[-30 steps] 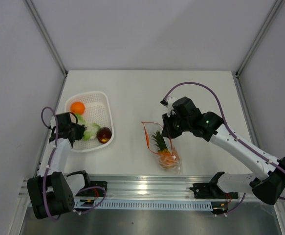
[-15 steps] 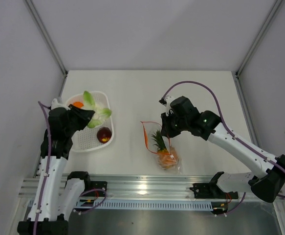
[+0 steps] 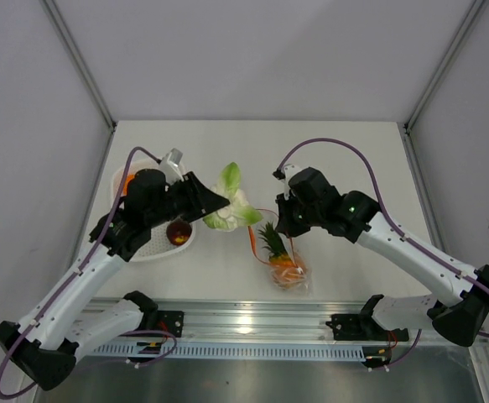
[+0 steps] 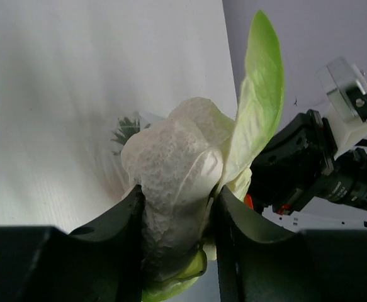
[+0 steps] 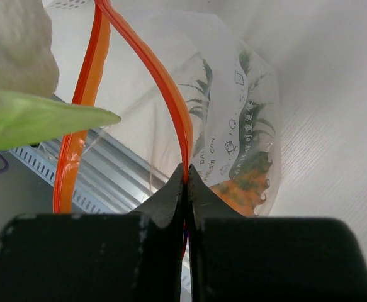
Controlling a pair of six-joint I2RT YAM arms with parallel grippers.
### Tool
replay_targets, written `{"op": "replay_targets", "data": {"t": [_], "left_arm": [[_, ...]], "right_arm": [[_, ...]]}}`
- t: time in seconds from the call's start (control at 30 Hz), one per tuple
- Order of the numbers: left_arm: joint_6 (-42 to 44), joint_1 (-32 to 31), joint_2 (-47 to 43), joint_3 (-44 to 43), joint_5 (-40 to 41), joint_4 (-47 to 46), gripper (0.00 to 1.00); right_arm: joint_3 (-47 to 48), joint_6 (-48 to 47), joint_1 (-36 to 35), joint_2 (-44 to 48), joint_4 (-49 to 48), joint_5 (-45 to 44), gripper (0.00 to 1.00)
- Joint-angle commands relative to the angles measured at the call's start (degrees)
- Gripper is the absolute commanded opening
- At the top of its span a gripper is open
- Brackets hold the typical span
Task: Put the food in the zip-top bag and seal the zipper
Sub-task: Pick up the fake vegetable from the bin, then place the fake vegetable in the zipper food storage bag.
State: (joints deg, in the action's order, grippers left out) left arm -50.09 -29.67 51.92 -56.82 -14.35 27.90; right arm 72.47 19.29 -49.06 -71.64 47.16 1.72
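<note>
My left gripper (image 3: 213,206) is shut on the pale green-white leafy vegetable (image 3: 230,204) and holds it in the air just left of the zip-top bag's open mouth; it fills the left wrist view (image 4: 183,182). My right gripper (image 3: 284,225) is shut on the red-orange zipper (image 5: 164,88), holding the mouth (image 3: 252,231) open. The clear bag (image 3: 284,256) has an orange pineapple (image 3: 279,256) printed on it. The dark red-purple piece (image 3: 176,232) lies in the basket. The round orange fruit (image 3: 129,178) peeks out beside my left arm.
The white mesh basket (image 3: 156,248) stands at the left under my left arm. A metal rail (image 3: 244,323) runs along the near table edge. Grey walls close in the table on three sides.
My left gripper has lifted the leafy vegetable out of the basket and carried it right, to the bag's mouth. My right gripper has stayed pinching the zipper.
</note>
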Motion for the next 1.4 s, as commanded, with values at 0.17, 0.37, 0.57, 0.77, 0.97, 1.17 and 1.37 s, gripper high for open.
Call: {"op": "replay_targets", "data": {"t": [0.17, 0.37, 0.57, 0.77, 0.97, 1.17, 1.37], "left_arm": [[-10.71, -6.53, 0.72, -3.65, -2.44, 0.40, 0.00], [-24.32, -10.13, 2.31, -2.42, -1.13, 1.97, 0.01], [-32.08, -15.15, 5.47, -5.59, 6.00, 7.25, 0.01], [-32.18, -18.93, 15.99, -17.79, 11.53, 24.72, 0.01], [-31.57, -21.30, 23.74, -25.27, 14.08, 35.01, 0.01], [-33.32, -24.55, 24.46, -26.32, 22.42, 39.77, 0.01], [-33.50, -29.21, 27.08, -29.84, 27.63, 41.62, 0.01]], "right_arm": [[2.68, 1.01, -0.95, 1.41, 1.18, -5.58, 0.00], [1.54, 1.10, -1.92, 1.59, 0.39, -9.01, 0.00], [0.75, 2.24, -2.71, 2.03, -0.92, -9.80, 0.00], [1.19, 3.03, -3.94, 2.47, -1.54, -9.89, 0.00], [1.10, 3.91, -5.08, 3.52, -2.42, -10.59, 0.00], [2.06, 4.88, -5.17, 4.31, -1.81, -12.08, 0.00], [2.33, 5.50, -5.17, 4.14, -2.94, -11.04, 0.00]]}}
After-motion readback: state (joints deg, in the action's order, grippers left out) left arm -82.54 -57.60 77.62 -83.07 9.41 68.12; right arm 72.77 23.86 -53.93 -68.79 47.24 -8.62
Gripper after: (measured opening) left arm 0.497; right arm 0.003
